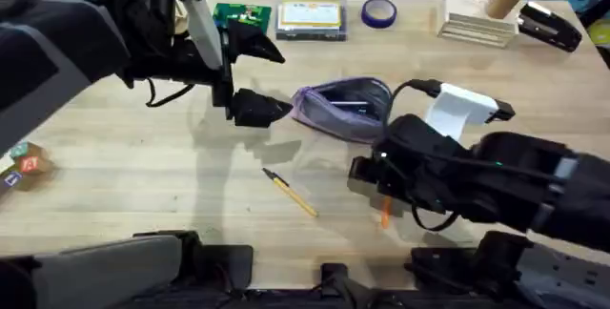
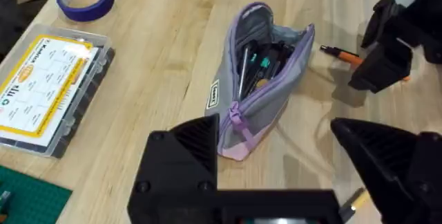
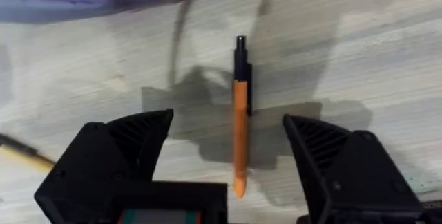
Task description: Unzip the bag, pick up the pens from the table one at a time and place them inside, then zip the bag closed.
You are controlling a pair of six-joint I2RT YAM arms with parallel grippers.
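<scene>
Across your whole workspace runs the large light wooden butcher-block surface (image 1: 143,166), planks showing. On it, near the middle, lies the soft lilac pencil pouch with its grey panel (image 1: 345,107); from the left wrist view you can see its purple zipper drawn open, the mouth gaping, and dark pens with a green-tipped one already inside. The purple pull tab (image 2: 238,122) hangs at the pouch's left end.

Your left end effector (image 1: 250,78) hovers just beside the pouch's left end, its black fingers spread wide and holding nothing. Your right end effector (image 3: 231,158) sits low over the surface on the near side of the pouch, its black fingers also spread wide, one on each side of the slim orange pen with the black end (image 3: 239,113). That pen lies flat on the wood between the fingers, and neither finger touches it. In the overhead view only a short orange stretch of it peeks out beneath the right arm.

Left of that, well apart from the pouch, you have the slim yellow pen with the black end (image 1: 291,194), lying flat and at a slant on the bare wood, untouched.
</scene>
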